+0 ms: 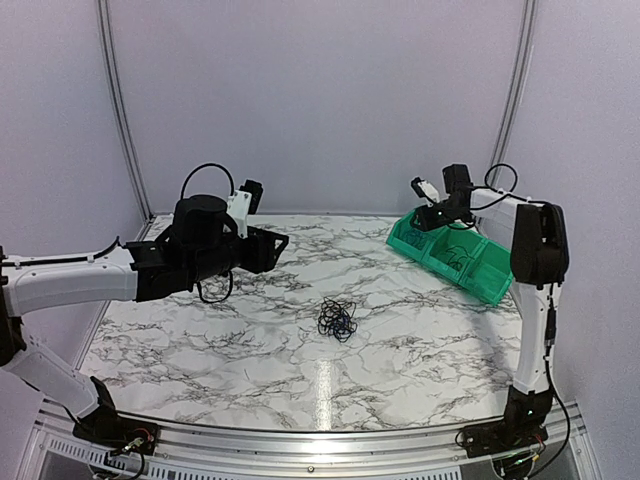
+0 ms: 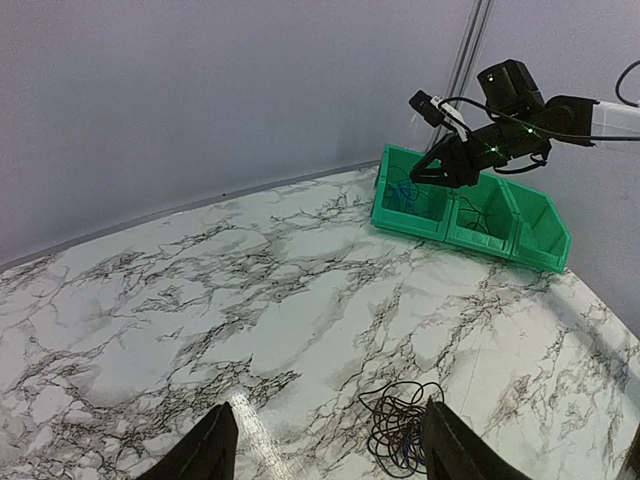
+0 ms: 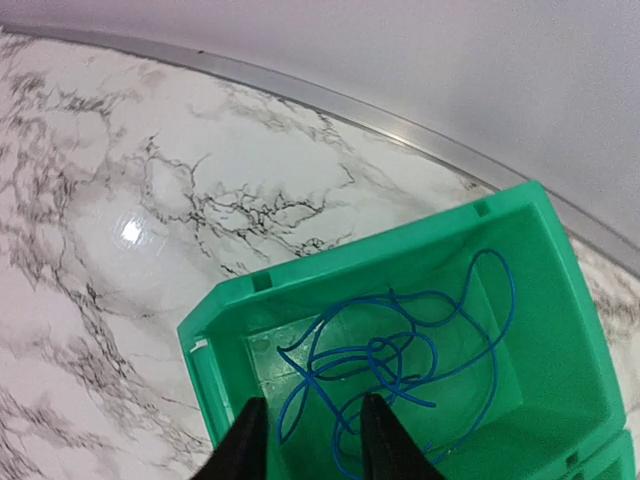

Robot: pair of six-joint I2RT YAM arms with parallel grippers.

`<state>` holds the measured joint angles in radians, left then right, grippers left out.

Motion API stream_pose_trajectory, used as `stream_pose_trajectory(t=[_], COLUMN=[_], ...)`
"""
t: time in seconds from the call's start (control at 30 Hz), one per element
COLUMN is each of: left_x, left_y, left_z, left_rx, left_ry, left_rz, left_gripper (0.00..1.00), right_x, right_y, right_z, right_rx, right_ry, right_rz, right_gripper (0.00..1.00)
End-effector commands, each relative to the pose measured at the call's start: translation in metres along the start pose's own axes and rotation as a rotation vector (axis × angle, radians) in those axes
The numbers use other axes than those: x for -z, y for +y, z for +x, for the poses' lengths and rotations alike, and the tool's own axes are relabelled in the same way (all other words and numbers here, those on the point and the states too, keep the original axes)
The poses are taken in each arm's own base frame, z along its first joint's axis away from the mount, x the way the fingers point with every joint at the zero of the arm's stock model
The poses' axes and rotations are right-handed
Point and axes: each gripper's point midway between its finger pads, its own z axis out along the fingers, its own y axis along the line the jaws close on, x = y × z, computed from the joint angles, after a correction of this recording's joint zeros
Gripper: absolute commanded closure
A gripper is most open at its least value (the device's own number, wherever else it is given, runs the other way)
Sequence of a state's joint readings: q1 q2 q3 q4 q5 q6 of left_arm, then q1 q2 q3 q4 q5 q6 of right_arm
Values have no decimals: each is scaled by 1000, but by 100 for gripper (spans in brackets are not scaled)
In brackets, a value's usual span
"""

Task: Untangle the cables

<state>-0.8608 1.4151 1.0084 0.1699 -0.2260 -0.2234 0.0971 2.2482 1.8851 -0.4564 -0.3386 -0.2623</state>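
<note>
The cables (image 1: 337,319) lie in a small tangled wad of black loops with a blue strand at the middle of the marble table; they also show in the left wrist view (image 2: 402,427). My left gripper (image 1: 282,240) is open and empty, hanging above the table to the left of and behind the wad (image 2: 325,445). My right gripper (image 1: 430,215) is open above the left compartment of the green bin (image 1: 450,255). In the right wrist view its fingers (image 3: 308,440) straddle nothing, over loose blue cables (image 3: 400,350) lying in that compartment.
The green bin (image 3: 230,310) has three compartments in a row at the back right (image 2: 480,215); the middle one holds dark wires. White walls and a metal rail close the table's far side.
</note>
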Motion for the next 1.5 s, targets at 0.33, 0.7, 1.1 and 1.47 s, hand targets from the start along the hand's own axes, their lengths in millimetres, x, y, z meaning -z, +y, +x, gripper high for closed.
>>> stream_pose_trajectory(t=[0.33,0.7,1.1,1.47], left_x=[-9,-48,-66,-60], left_y=[-7,-39,-112,-124], left_z=[7,78,155,154], left_rx=[14,100,263,229], left_ry=[25,252,497,366], left_rz=[37,180,341,327], left_gripper=[34,45,63,71], right_x=[171,154,130,109], right_y=[158,235,299,323], right_z=[-55,51,100,115], right_rx=[306,314,495,509], right_ry=[-323,-303,-169,-63], right_rz=[-155,-556,-676,-719], right_gripper=[54,72,65,65])
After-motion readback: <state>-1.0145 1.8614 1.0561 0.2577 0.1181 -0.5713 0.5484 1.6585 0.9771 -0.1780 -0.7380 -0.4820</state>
